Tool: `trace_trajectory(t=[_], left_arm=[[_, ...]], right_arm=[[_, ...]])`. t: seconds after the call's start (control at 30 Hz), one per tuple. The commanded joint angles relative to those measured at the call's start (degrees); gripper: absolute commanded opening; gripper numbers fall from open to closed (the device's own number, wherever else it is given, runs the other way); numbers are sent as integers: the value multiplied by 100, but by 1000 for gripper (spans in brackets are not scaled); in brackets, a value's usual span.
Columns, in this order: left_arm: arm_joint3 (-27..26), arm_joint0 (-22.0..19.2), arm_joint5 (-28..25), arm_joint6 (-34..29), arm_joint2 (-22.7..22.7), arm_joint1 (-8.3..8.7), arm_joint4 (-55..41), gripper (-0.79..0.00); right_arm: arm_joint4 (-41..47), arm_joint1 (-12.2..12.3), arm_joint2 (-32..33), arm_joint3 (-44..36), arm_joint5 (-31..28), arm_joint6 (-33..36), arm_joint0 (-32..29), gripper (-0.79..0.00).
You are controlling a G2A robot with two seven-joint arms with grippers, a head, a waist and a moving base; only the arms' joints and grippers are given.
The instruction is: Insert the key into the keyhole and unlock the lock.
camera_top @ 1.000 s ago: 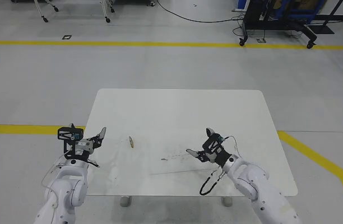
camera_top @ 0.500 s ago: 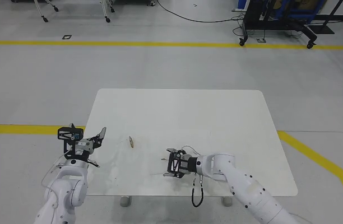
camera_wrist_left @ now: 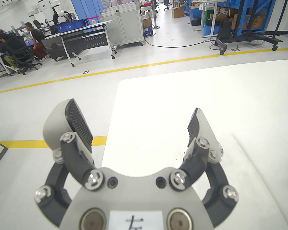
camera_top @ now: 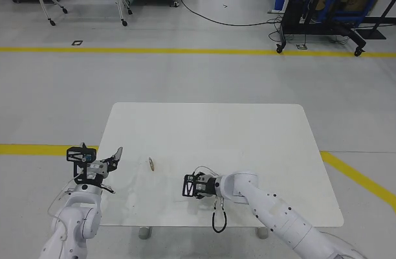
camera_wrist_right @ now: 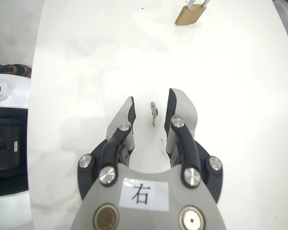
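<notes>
A small silver key (camera_wrist_right: 153,113) lies flat on the white table (camera_wrist_right: 86,48), between the fingers of my right gripper (camera_wrist_right: 151,94), which is open and not touching it. In the top view my right gripper (camera_top: 187,186) is low over the table's front middle and covers the key. A brass padlock (camera_wrist_right: 191,13) with a silver shackle rests farther left; in the top view the padlock (camera_top: 151,163) is apart from both grippers. My left gripper (camera_wrist_left: 134,106) hangs open with nothing in it by the table's left edge, where the top view also shows it (camera_top: 114,158).
The white table (camera_top: 250,129) has rounded corners, and its front edge runs a little below my right gripper in the top view. A black cable loop (camera_top: 217,220) hangs from my right arm below that edge. Small dark specks (camera_wrist_right: 153,50) dot the surface.
My right arm has swung left across the table's front, from the right side to where the key lies, its open fingers now on either side of it. The left arm has not moved.
</notes>
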Motion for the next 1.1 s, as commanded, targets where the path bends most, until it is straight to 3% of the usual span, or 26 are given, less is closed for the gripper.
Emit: trace_trajectory(t=[0.0, 0.57, 0.63, 0.67, 0.7, 0.73, 0.77, 0.87, 0.9, 1.0, 1.07], left_arm=[[0, 0, 0, 0, 0, 0, 0, 0], [0, 0, 0, 0, 0, 0, 0, 0], [0, 0, 0, 0, 0, 0, 0, 0], [0, 0, 0, 0, 0, 0, 0, 0], [0, 0, 0, 0, 0, 0, 0, 0], [0, 0, 0, 0, 0, 0, 0, 0], [0, 0, 0, 0, 0, 0, 0, 0], [0, 0, 0, 0, 0, 0, 0, 0], [0, 0, 0, 0, 0, 0, 0, 0], [0, 0, 0, 0, 0, 0, 0, 0], [0, 0, 0, 0, 0, 0, 0, 0]], right_arm=[[-4, -23, -55, 34, 2, 37, 55, -785], [461, -42, 109, 51, -113, -435, 205, -785], [357, -25, 96, 23, -206, -429, 196, -468], [318, -11, 112, 17, -246, -445, 179, -409], [291, 6, 137, 12, -279, -465, 151, -259], [261, 24, 166, -2, -311, -484, 122, -175], [240, 44, 201, -17, -344, -502, 87, -160], [161, 104, 312, -70, -409, -511, -7, -271], [137, 120, 340, -87, -421, -494, -35, -416], [135, 145, 399, -54, -430, -413, -62, -520], [187, 136, 376, 6, -461, -339, -35, -674]])
